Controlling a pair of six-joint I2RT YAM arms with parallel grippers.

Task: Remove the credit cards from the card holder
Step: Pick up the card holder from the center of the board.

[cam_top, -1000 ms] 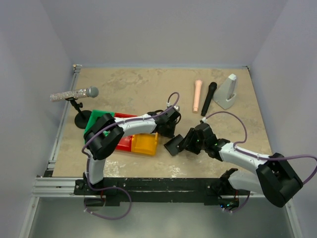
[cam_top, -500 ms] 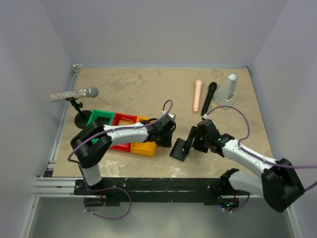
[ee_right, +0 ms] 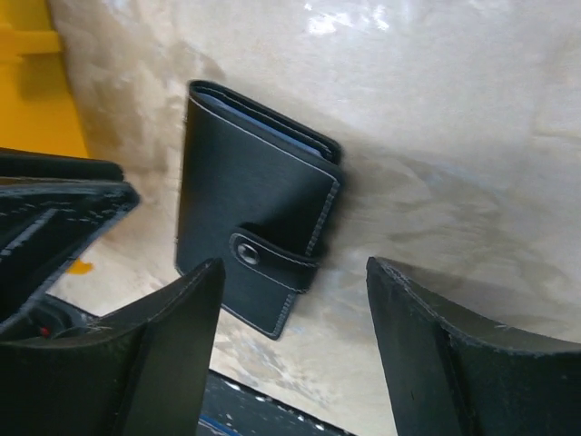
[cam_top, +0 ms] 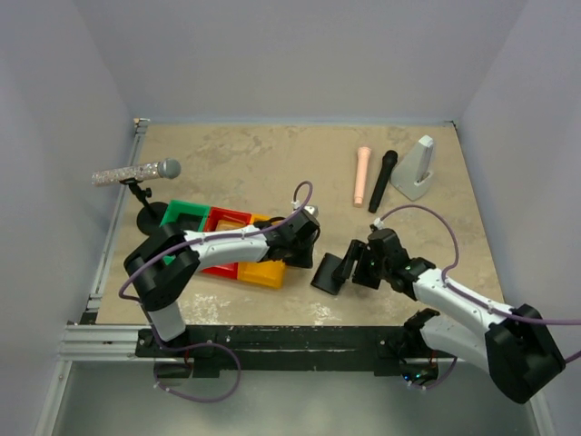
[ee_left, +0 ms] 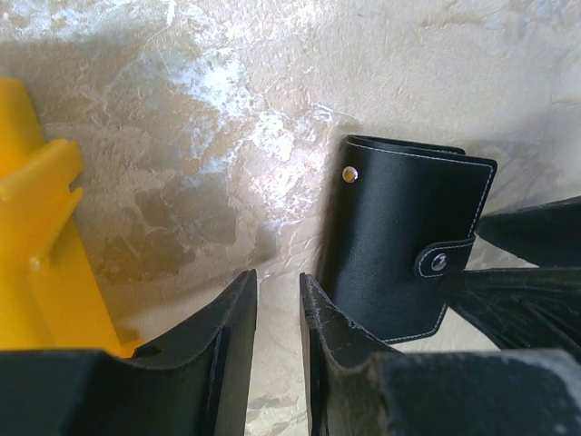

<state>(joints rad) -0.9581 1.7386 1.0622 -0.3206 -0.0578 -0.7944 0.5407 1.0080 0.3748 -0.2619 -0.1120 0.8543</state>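
The card holder [cam_top: 329,272] lies flat and closed on the table, its snap tab fastened; it also shows in the left wrist view [ee_left: 404,245] and the right wrist view [ee_right: 250,236]. No credit cards are visible; only a pale blue edge shows at the card holder's fold. My left gripper [cam_top: 309,257] sits just left of the card holder, its fingers [ee_left: 277,282] a narrow gap apart with bare table between them. My right gripper [cam_top: 352,265] is wide open [ee_right: 295,272] just right of the card holder, holding nothing.
Joined green [cam_top: 184,218], red [cam_top: 227,221] and yellow [cam_top: 265,270] bins lie left of the card holder under the left arm. A glittery microphone on a stand [cam_top: 136,173] is at far left. A peach cylinder [cam_top: 362,175], black microphone [cam_top: 382,180] and grey wedge [cam_top: 416,168] lie at the back right.
The card holder, lying between the grippers a second ago, still lies closed on the table. The right gripper has let go and the left arm has risen slightly.
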